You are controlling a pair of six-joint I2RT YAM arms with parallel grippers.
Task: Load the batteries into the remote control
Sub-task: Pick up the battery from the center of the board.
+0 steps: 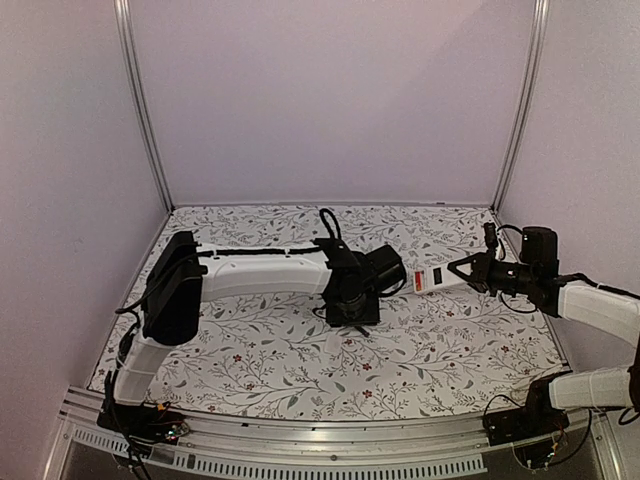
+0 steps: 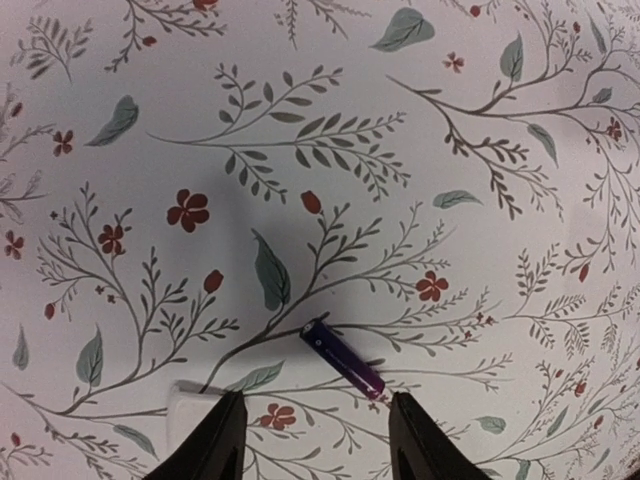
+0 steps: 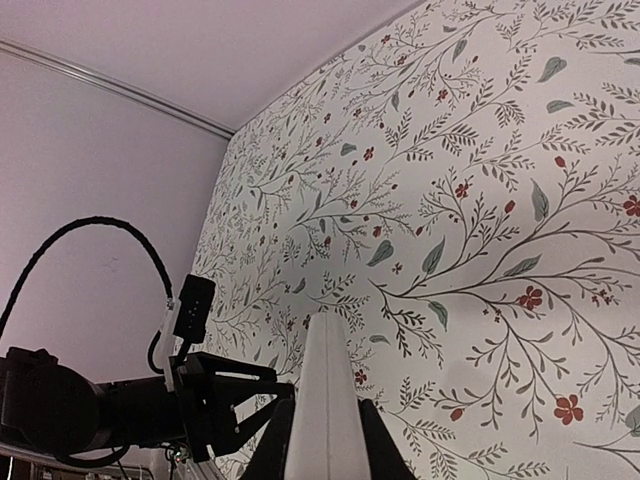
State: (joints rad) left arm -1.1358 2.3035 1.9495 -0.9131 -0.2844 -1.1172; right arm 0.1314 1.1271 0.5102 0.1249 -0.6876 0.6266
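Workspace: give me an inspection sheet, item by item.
Surface: floral cloth, lying flat.
Job's things: one battery lying on the cloth; remote control held at one end; second battery not seen.
Clutter: small white piece on the cloth beside the left gripper's finger.
Grippers: left gripper open, just short of the battery; right gripper shut on the remote control.
Cables: black cable looped above the left arm.
Surroundings: plain walls, metal posts.

You are working in a robot test cell, not a home: plain pale walls [image 1: 330, 100] box in a desk [image 1: 300, 370] under a floral cover, aluminium posts [image 1: 142, 100] stand in the back corners, and the left arm [image 1: 250, 275] and right arm [image 1: 600, 310] are bolted to a metal rail [image 1: 320, 440].
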